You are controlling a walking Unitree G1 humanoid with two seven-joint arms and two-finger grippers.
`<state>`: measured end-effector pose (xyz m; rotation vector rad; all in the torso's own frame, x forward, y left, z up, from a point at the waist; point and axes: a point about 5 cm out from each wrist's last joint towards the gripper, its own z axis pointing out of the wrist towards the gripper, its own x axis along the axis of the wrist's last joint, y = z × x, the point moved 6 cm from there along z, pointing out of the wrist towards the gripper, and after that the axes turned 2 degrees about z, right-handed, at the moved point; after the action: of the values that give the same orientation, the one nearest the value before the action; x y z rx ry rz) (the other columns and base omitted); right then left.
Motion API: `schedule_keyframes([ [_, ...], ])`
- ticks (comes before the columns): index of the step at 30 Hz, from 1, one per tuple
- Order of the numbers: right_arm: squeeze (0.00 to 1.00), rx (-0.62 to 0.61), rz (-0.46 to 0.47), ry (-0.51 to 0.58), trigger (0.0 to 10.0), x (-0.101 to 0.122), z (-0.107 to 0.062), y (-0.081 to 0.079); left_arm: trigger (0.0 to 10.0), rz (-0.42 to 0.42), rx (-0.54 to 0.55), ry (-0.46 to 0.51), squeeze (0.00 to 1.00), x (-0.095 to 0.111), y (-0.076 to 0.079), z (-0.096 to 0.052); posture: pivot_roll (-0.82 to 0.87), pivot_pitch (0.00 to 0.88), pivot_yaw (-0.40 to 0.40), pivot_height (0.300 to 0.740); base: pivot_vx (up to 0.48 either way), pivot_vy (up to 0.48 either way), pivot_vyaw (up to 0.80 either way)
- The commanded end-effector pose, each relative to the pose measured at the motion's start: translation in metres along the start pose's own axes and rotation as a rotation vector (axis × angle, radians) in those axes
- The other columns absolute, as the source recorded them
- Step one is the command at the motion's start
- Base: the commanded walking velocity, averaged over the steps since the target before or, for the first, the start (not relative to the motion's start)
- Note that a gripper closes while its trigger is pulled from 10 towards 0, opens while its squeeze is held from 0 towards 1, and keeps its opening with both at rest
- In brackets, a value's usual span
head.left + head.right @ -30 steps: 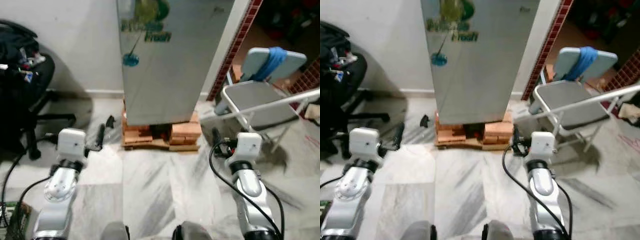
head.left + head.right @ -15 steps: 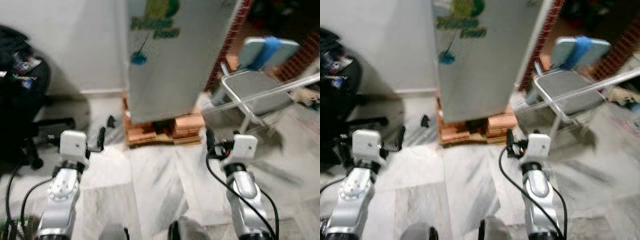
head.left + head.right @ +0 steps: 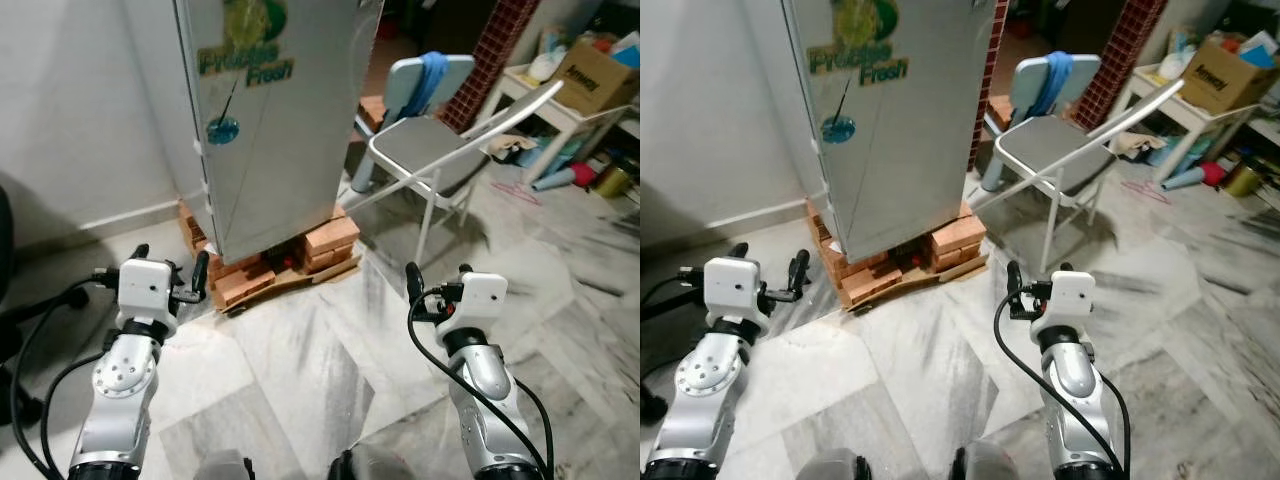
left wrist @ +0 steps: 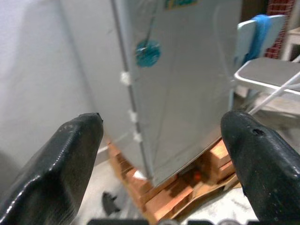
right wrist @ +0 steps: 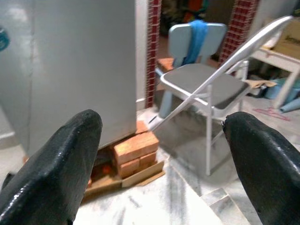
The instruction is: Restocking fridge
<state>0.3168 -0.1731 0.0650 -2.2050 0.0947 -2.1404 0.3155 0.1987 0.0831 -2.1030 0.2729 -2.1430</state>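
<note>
Fridge (image 3: pixel 275 120) at 12 o'clock, door shut, heavy, stiff; I judge: pull door edge. My left gripper (image 4: pixel 161 154), right gripper (image 5: pixel 161 159): fingers spread, empty.

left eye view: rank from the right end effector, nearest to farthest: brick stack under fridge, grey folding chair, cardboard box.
1. Brick stack under the fridge, ahead and to the left of the right end effector.
2. Grey folding chair, ahead, beside the fridge.
3. Cardboard box, far right, on the white table.
</note>
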Motion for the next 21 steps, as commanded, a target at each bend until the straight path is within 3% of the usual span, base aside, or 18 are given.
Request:
schedule_keyframes([
  [1, 0.0, -0.017, -0.012, -0.006, 10.0, -0.001, 0.0001, 0.0092, 10.0, -0.014, -0.025, 0.003, 0.0, 0.0001, 0.0091, 0.0011, 0.05, 0.056, -0.053, 0.74, 0.285, 0.386, 0.0],
  [6, 0.0, -0.014, -0.013, -0.006, 10.0, -0.0013, 0.0, 0.0088, 10.0, 0.001, -0.047, 0.018, 0.0, 0.0025, 0.0123, 0.0006, 0.05, 0.055, -0.051, 0.74, 0.362, 0.22, 0.0],
  [19, 0.0, -0.011, -0.013, -0.006, 10.0, -0.0019, 0.0, 0.0086, 10.0, -0.02, -0.04, -0.005, 0.0, -0.0021, 0.0118, 0.0015, 0.05, 0.059, -0.05, 0.74, 0.444, 0.0, -0.6],
  [21, 0.0, -0.011, -0.013, -0.006, 10.0, -0.0022, 0.0002, 0.0085, 10.0, -0.02, -0.039, -0.005, 0.0, -0.0023, 0.011, 0.0011, 0.05, 0.058, -0.048, 0.74, 0.42, 0.0, 0.0],
])
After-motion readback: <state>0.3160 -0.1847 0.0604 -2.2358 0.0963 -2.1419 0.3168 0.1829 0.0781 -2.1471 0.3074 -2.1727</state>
